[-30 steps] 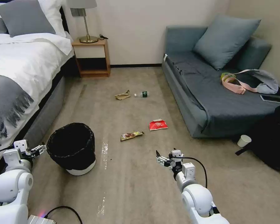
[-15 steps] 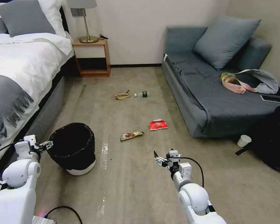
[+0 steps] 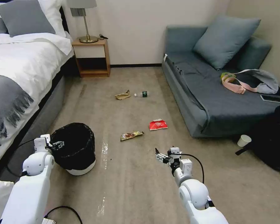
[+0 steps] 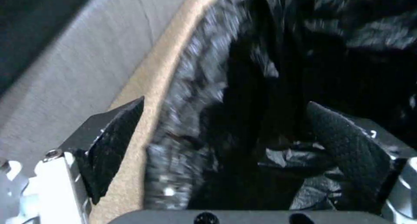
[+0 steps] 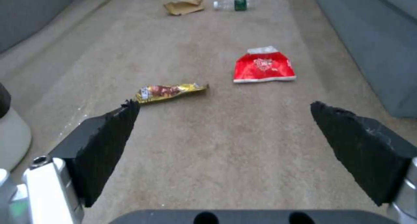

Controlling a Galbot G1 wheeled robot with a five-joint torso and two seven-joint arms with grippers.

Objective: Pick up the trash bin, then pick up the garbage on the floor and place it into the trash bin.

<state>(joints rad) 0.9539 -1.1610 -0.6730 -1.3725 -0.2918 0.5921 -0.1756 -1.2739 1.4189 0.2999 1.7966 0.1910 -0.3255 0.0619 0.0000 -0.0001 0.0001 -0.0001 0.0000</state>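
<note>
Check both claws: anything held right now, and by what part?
Nothing held. Left claw is open, straddling the trash bin rim, not closed on it. Right claw is open over bare floor.

My room is bright with soft, even light, and the shadows are faint. A shiny streak of glare lies on the floor (image 3: pixel 103 155) just beside the trash bin (image 3: pixel 74 148). The walls well beyond the trash bin look straight. Close to my left gripper (image 4: pixel 226 152), the bin's black bag is dark and smeared with blur. By my right gripper (image 5: pixel 223 119), the floor looks clear but a bit soft.
</note>
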